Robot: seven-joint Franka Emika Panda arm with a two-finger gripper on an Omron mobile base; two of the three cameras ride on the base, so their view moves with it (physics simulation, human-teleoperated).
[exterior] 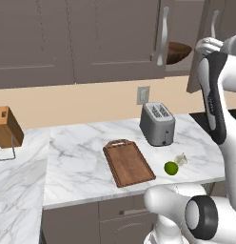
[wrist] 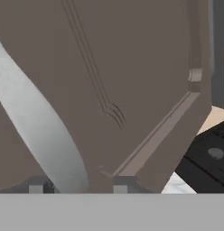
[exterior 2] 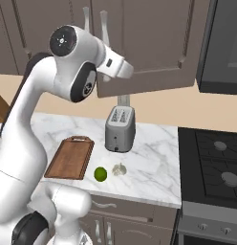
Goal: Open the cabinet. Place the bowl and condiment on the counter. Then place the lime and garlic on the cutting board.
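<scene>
The cabinet (exterior: pixel 115 43) hangs on the wall above the bench, and one of its grey-brown doors (exterior: pixel 205 47) is swung out at the right of the left base view, showing the dark wooden bowl (exterior: pixel 179 51) sitting inside on the shelf. In the hand view the pincer (wrist: pixel 77 187) sits right up against a door panel, its two tips either side of the long curved silver handle (wrist: pixel 39 124); the tips stand apart with the handle between them, but I cannot tell whether they are pinching it or just straddling it.

Down on the white marble bench (exterior: pixel 82 162), the reddish-brown cutting board (exterior: pixel 128 163) lies flat, handle end toward the wall. Just to its right, near the front edge, the lime (exterior: pixel 171 167) rests on the marble, with the pale garlic (exterior: pixel 181 159) just beside it. Neither is on the board.

Behind them a silver two-slot toaster (exterior: pixel 158 124) stands near the beige wall, beneath an outlet plate (exterior: pixel 143 95). Far left, on the side run of bench, a light wooden knife block (exterior: pixel 6 127) leans. To the right of the bench, a black stove top (exterior 2: pixel 213 167) shows its burners, with a dark appliance (exterior 2: pixel 220 45) mounted above it. The arm's white upper link (exterior: pixel 212 95) rises in front of the open door in the left base view.
</scene>
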